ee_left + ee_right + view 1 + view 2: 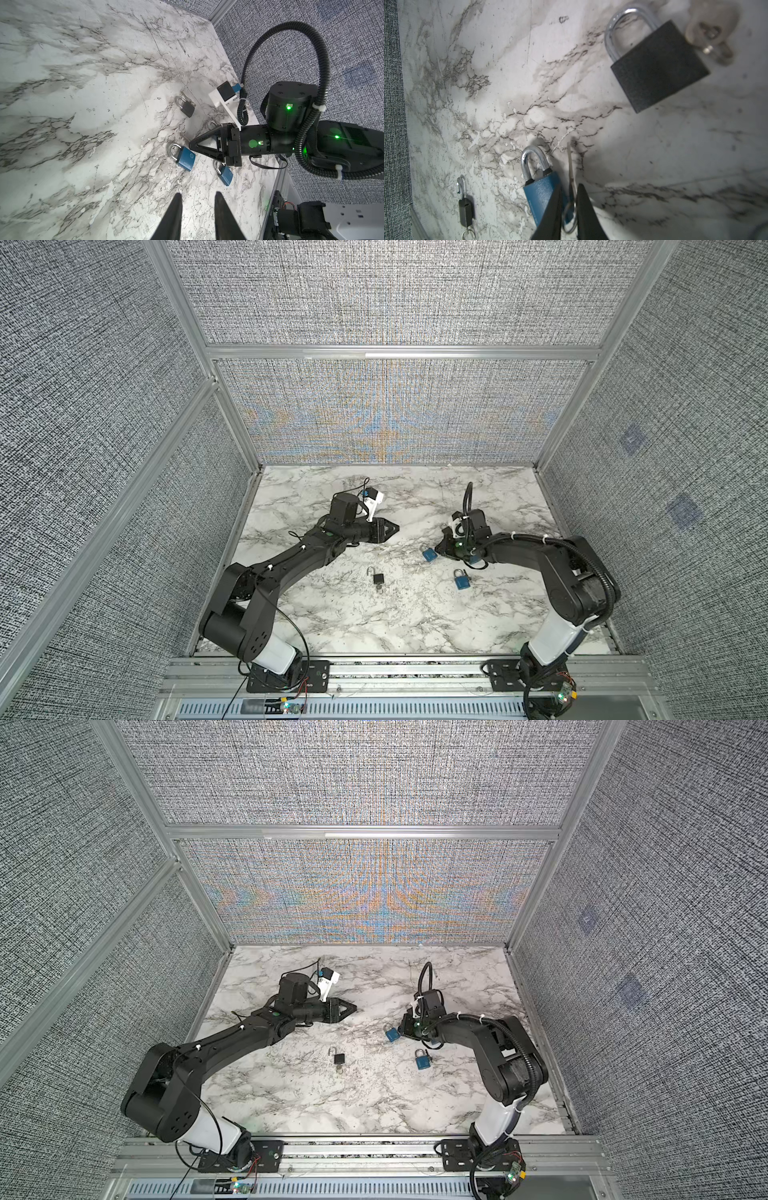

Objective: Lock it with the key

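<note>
Right claw (436, 549) down at a key (570, 166) beside a blue padlock (429, 554); left claw (395, 527) over the table (332, 622).
Both top views: the left claw hangs above the middle of the table. The right claw sits right of centre, its tips just beside the blue padlock. A second blue padlock (462, 581) lies nearer and further right. An open black padlock (377, 578) lies near centre. Left wrist view: the left claw is spread, with nothing between its fingers (174, 216). Right wrist view: the key lies between the right claw's tips, just beside the blue padlock. The tips stand a little apart, and whether they press the key cannot be told.
</note>
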You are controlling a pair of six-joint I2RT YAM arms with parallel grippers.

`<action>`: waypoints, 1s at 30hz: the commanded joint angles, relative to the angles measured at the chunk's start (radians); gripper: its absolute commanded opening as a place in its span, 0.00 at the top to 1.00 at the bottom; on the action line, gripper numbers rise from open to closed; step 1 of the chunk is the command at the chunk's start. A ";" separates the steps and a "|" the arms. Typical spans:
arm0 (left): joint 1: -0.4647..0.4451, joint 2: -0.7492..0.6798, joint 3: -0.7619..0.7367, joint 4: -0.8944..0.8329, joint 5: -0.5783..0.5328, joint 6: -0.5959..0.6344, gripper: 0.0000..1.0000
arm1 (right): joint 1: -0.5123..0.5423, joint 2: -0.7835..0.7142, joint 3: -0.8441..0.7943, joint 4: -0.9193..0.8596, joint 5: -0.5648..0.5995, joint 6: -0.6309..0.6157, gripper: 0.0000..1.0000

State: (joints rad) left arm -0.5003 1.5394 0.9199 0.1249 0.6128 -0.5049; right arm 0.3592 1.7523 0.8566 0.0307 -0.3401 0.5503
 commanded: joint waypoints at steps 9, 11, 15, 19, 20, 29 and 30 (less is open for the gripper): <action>0.004 -0.010 -0.002 0.021 -0.001 0.011 0.71 | 0.001 -0.023 0.018 -0.043 0.019 -0.008 0.79; 0.006 -0.029 -0.015 0.025 -0.023 0.012 0.71 | 0.007 -0.048 0.013 -0.057 0.034 -0.013 0.79; 0.017 -0.085 -0.071 0.053 -0.099 0.010 0.70 | 0.026 -0.106 0.010 -0.100 0.073 -0.029 0.76; 0.044 -0.145 -0.145 0.094 -0.124 -0.019 0.71 | 0.056 -0.159 0.015 -0.144 0.117 -0.035 0.74; 0.051 -0.159 -0.156 0.090 -0.130 -0.028 0.70 | 0.071 -0.170 0.018 -0.158 0.138 -0.031 0.73; 0.107 -0.298 -0.247 -0.027 -0.241 -0.057 0.69 | 0.393 -0.214 0.107 -0.278 0.397 0.064 0.61; 0.116 -0.313 -0.265 -0.027 -0.254 -0.062 0.68 | 0.430 -0.204 0.114 -0.274 0.415 0.087 0.60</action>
State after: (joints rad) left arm -0.3962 1.2510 0.6804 0.1024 0.3965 -0.5556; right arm 0.7288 1.5379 0.9508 -0.2020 -0.0387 0.5678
